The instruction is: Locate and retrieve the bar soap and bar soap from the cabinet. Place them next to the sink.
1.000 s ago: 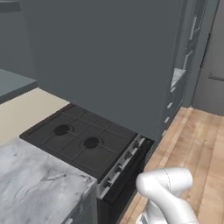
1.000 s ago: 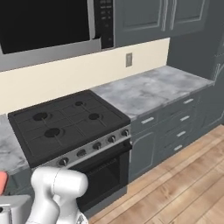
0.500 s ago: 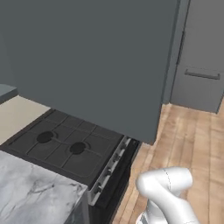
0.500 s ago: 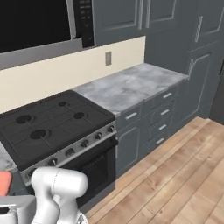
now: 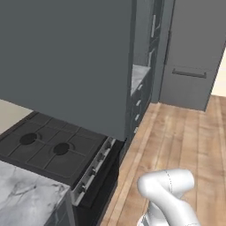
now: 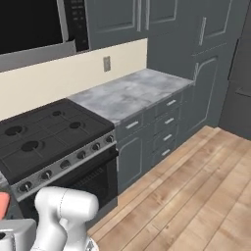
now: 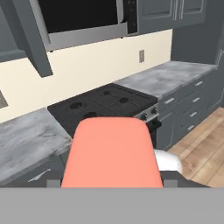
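Note:
A flat coral-pink bar soap (image 7: 111,155) sits close before the camera in the hand view, with my gripper (image 7: 111,183) shut on it; the soap covers the fingertips. A sliver of the same coral bar soap (image 6: 2,203) peeks in at the left edge of the right base view, beside my white arm (image 6: 66,208). A large dark slate-grey cabinet panel (image 5: 66,57) hangs over the stove in the left base view. The sink is out of view.
A black stove (image 6: 44,132) stands ahead, under a microwave (image 6: 34,24). Right of it runs a marble counter (image 6: 127,93) over grey drawers (image 6: 162,122). Tall grey doors (image 5: 194,53) close the far end. Wooden floor (image 6: 196,196) lies open to the right.
The whole picture has shifted, so the base has moved: the stove slides left in the right base view and the tall grey doors come closer. The soap stays in the gripper.

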Tool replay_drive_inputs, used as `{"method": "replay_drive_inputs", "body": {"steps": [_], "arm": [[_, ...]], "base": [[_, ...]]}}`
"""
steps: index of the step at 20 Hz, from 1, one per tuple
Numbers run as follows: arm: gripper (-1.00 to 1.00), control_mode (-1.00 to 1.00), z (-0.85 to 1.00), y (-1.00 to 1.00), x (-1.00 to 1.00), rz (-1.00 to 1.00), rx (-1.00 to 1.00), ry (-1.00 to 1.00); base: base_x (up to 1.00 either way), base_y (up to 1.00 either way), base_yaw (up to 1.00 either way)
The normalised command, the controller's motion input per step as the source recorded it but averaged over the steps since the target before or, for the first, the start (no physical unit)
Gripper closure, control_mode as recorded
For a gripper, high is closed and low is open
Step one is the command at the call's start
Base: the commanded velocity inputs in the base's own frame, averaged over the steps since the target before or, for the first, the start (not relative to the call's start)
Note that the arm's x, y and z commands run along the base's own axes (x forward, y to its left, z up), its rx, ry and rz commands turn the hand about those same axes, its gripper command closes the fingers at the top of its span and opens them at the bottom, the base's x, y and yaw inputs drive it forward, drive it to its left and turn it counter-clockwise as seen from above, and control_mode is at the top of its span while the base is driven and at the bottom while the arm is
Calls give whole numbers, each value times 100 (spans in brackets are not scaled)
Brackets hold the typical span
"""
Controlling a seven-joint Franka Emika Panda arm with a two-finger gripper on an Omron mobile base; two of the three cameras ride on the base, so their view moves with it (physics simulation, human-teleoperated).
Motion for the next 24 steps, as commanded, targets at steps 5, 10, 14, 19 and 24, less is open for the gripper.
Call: {"method": "replay_drive_inputs", "body": {"steps": [5, 10, 14, 19, 24], "arm": [[100, 100, 0, 0, 0, 0, 0, 0], [100, 100, 0, 0, 0, 0, 0, 0], [100, 100, 0, 0, 0, 0, 0, 0], [100, 100, 0, 0, 0, 0, 0, 0], [100, 100, 0, 0, 0, 0, 0, 0]], "base": [[-1, -55, -20], [0, -50, -19], [0, -58, -19], [2, -61, -19], [8, -53, -18]]}}
